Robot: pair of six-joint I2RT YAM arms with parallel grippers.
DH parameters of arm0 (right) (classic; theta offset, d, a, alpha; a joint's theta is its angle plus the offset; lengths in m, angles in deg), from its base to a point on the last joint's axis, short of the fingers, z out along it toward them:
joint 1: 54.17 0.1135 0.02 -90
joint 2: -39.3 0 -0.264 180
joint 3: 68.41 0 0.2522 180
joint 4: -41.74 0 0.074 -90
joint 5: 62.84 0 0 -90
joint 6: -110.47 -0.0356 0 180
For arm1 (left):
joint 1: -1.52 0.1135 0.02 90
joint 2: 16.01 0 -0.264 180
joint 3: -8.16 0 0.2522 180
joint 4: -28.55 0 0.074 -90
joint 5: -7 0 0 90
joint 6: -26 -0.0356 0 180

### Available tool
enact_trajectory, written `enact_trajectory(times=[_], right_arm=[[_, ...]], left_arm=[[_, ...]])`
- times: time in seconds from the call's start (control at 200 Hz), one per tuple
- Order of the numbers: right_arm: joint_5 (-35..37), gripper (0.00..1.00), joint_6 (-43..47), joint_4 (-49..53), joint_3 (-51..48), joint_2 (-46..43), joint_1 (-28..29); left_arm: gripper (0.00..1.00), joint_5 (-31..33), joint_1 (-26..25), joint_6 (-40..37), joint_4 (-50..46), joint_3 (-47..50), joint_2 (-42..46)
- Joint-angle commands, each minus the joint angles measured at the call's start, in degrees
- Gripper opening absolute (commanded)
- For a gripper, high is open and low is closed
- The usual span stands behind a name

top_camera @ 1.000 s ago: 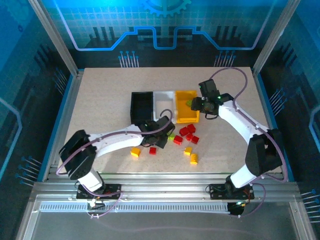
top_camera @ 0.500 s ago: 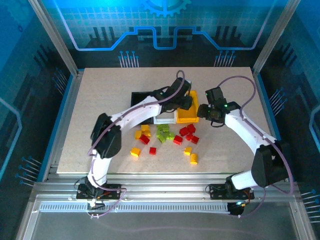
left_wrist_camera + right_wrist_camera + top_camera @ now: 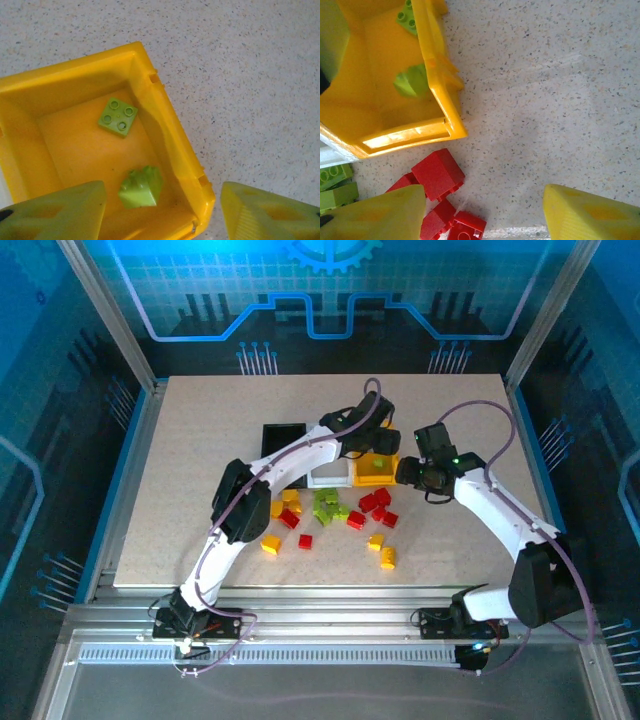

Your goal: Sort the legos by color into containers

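Note:
My left gripper hangs open over the near right corner of the yellow bin, nothing between its fingers. Two lime green legos lie inside the bin: a flat one and a chunkier one just below the jaws. From above, the left gripper sits over the yellow bin, beside the white bin and black bin. My right gripper stands open just right of the yellow bin, above bare table, with red legos by its left finger.
Loose legos lie in front of the bins: a green cluster, a red cluster, and scattered yellow and red bricks. The left arm reaches diagonally across the black and white bins.
The left arm swung from the brick pile up to the yellow bin, then its jaws opened and a green lego now lies in the bin. The right gripper drew back slightly to the right.

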Motion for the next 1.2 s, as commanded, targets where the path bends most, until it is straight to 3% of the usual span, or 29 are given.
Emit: enact_trajectory(times=[0.0,0.17,0.4,0.685,1.006,1.196], right_arm=[[-1.6,0.65,0.1,0.7,-0.3,-1.3,-0.2],[-4.5,0.66,2.1,3.8,-1.2,-2.4,2.1],[-5.2,0.67,2.4,11.3,-5.8,-3.4,12.4],[-4.0,0.68,-4.9,15.4,-13.4,-1.1,25.5],[-0.1,0.64,-8.4,11.8,-12.1,6.0,28.7],[0.9,0.5,-8.3,12.0,-13.4,7.8,28.7]], left_arm=[[0.74,-2.0,0.2,0.9,0.7,-0.2,3.2],[0.99,-4.0,0.0,3.1,6.7,12.0,13.9],[0.99,-2.9,-1.6,5.2,15.0,37.2,34.9],[0.99,2.5,-3.1,8.0,15.4,60.3,54.9],[0.99,8.3,-3.1,10.2,11.8,70.5,63.3],[0.99,11.9,-3.1,10.3,9.4,72.7,65.8]])
